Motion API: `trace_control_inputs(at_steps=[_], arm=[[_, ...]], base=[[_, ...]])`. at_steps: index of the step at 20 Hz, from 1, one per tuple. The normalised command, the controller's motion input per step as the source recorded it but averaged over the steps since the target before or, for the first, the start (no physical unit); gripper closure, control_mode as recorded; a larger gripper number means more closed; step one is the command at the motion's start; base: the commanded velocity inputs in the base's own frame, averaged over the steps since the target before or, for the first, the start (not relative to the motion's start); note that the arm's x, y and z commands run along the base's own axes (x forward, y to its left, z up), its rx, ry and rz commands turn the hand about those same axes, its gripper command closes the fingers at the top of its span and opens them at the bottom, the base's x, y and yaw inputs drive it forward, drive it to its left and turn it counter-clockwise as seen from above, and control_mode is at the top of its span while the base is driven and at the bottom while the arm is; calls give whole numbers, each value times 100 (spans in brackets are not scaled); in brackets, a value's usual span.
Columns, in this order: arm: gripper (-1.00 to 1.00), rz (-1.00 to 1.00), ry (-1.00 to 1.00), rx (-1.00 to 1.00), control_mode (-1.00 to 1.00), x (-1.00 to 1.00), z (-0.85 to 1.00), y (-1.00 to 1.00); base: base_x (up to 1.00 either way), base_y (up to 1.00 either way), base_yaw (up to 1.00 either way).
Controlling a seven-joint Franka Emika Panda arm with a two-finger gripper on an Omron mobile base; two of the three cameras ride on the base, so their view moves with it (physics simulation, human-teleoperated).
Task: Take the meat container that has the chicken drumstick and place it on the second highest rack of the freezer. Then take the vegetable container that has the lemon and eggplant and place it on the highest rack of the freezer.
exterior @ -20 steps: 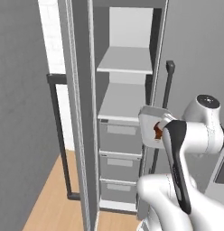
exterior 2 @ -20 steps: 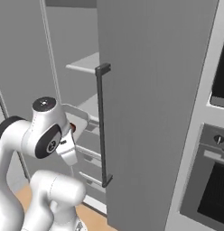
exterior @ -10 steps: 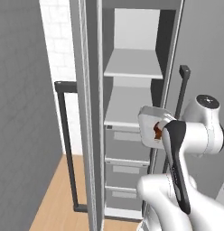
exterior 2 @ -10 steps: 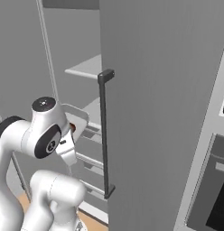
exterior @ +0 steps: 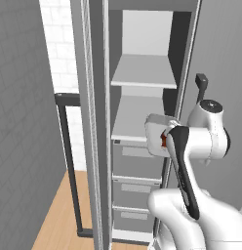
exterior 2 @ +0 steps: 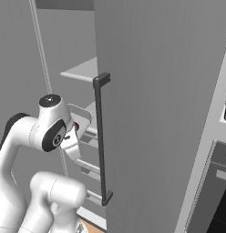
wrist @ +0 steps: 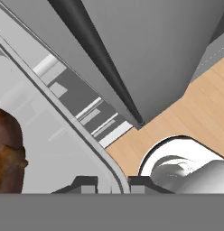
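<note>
One chicken drumstick [wrist: 7, 153] lies in the meat container [wrist: 55, 149], whose rim the pincer [wrist: 111, 184] clamps narrowly

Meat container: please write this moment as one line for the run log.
gripper: shut on meat container rim | drumstick: in container | container: in front of open freezer, near lower shelf | placed: not yet

grey freezer [exterior: 93, 122], white highest rack [exterior: 142, 73], reddish-brown chicken drumstick [wrist: 7, 153]
</note>
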Motion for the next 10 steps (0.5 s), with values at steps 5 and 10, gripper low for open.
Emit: trace_control_inputs(at_steps=[5, 10], arm=[[100, -10, 3, -1, -100, 94, -24, 5], [100, -8, 2, -3, -100, 84, -12, 6]], base=[[0, 0, 0], [0, 0, 0]])
